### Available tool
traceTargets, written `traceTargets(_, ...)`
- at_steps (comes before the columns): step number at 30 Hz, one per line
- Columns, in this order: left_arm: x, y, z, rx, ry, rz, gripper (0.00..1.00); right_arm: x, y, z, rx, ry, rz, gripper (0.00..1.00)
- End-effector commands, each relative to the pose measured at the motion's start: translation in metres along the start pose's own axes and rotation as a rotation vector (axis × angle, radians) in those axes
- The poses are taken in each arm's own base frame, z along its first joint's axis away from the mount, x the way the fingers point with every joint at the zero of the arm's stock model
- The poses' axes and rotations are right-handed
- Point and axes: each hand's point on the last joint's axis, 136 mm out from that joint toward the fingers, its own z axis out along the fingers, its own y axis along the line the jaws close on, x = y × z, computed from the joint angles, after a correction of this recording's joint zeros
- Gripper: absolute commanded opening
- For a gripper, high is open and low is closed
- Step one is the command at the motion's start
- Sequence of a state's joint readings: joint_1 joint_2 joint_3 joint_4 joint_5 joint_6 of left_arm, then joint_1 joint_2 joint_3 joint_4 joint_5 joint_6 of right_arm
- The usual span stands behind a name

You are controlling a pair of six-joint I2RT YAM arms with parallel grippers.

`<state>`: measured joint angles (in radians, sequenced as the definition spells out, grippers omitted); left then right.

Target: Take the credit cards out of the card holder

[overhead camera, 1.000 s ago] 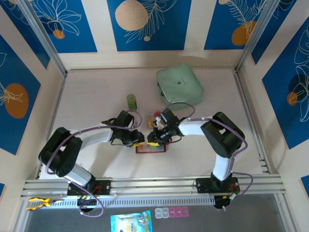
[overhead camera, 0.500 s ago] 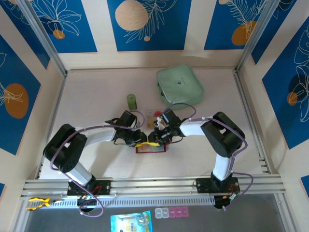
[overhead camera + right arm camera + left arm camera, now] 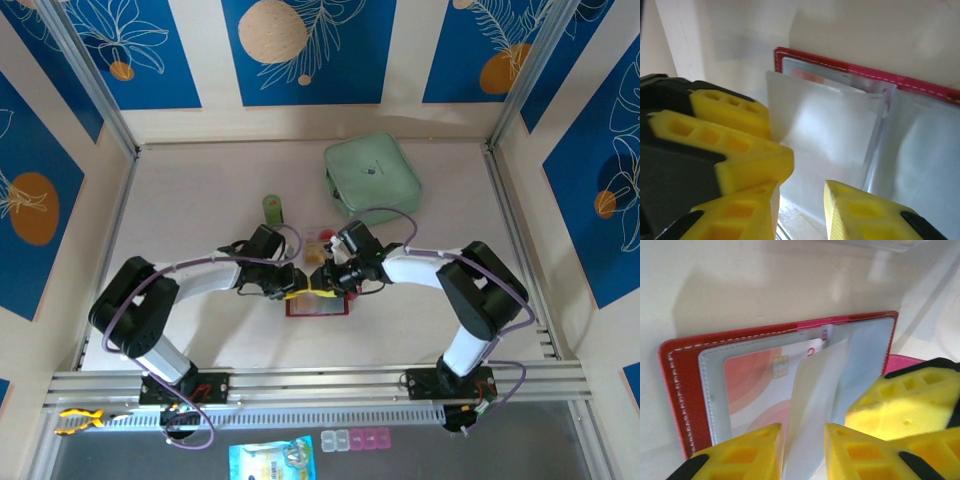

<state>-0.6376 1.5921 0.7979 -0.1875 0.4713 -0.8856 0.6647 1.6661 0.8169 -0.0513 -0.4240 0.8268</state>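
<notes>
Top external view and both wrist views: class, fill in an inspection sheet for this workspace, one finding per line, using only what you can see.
Surface: pale table; no damage seen.
Job's things: red card holder lies open; one card with a chip sits inside it.
Clutter: clear plastic box on the table beyond the holder; mint-green pouch and small green object farther back.
Grippers: left gripper and right gripper each straddle a clear sleeve page; whether they clamp it cannot be told.
Cables: purple cables run along both arms.
Surroundings: blue printed panels; metal rail at the near edge.
</notes>
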Motion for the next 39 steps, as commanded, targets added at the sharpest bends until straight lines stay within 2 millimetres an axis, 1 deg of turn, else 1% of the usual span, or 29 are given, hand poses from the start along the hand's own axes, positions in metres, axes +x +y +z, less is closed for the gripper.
traceTargets(1,-0.001,-0.022,-0.009,0.042,-0.009,0.031,0.27,0.001,0.005,-0.015,0.015,-0.027,-0.021,0.32)
traceTargets(6,-0.001,-0.033,-0.008,0.049,-0.005,0.052,0.28,-0.001,0.004,-0.031,0.040,-0.059,-0.032,0.32)
traceTargets(12,0.000,-0.048,0.001,0.056,0.017,0.079,0.34,-0.002,-0.001,-0.047,0.054,-0.093,-0.024,0.32)
traceTargets(19,0.000,-0.066,0.015,0.062,0.041,0.114,0.47,-0.002,-0.006,-0.063,0.071,-0.129,-0.013,0.33)
traceTargets(27,0.002,-0.072,0.032,0.051,0.068,0.131,0.54,0.002,-0.006,-0.072,0.066,-0.151,-0.015,0.35)
traceTargets(31,0.001,-0.078,0.035,0.057,0.069,0.143,0.58,0.003,-0.005,-0.078,0.073,-0.171,-0.016,0.35)
traceTargets(36,0.001,-0.074,0.040,0.046,0.077,0.142,0.60,0.002,-0.003,-0.082,0.067,-0.177,-0.014,0.36)
traceTargets(39,0.001,-0.075,0.039,0.052,0.070,0.145,0.60,0.003,-0.002,-0.082,0.061,-0.174,-0.010,0.36)
